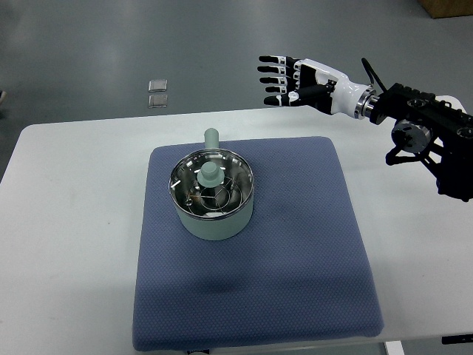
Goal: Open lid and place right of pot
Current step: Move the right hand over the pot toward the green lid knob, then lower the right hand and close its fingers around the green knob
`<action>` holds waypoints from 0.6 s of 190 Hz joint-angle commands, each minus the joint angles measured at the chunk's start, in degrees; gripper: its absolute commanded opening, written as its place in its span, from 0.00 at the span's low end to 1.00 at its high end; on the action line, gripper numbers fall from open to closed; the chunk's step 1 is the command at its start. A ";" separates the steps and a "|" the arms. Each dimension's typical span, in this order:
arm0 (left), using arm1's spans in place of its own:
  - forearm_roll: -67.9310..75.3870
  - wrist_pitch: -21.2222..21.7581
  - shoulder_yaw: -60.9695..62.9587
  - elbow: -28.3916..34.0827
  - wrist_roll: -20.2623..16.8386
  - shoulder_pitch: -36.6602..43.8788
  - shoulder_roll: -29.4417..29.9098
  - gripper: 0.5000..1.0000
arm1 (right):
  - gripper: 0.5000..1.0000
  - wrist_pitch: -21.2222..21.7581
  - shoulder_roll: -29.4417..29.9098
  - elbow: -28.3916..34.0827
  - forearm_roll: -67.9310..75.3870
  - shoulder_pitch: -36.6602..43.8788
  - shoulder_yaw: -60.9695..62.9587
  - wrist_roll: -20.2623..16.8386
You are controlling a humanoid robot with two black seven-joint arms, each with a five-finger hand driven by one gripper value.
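While no writing can be read:
Lid: seated on pot, back-left part of mat.
Right hand: fingers spread, nothing held, beyond table far edge.

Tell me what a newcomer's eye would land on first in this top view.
First, the pale green pot on the back-left part of the blue mat, its glass lid with a green knob on top. Next, the right robot hand, black and white with fingers spread, raised over the table's far edge up and to the right of the pot. Two small shiny squares lie on the floor beyond the white table.
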 commanded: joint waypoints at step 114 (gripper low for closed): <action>0.00 -0.01 -0.08 0.00 0.02 0.42 0.00 1.00 | 0.86 -2.68 2.80 13.75 -54.32 17.98 -19.93 16.88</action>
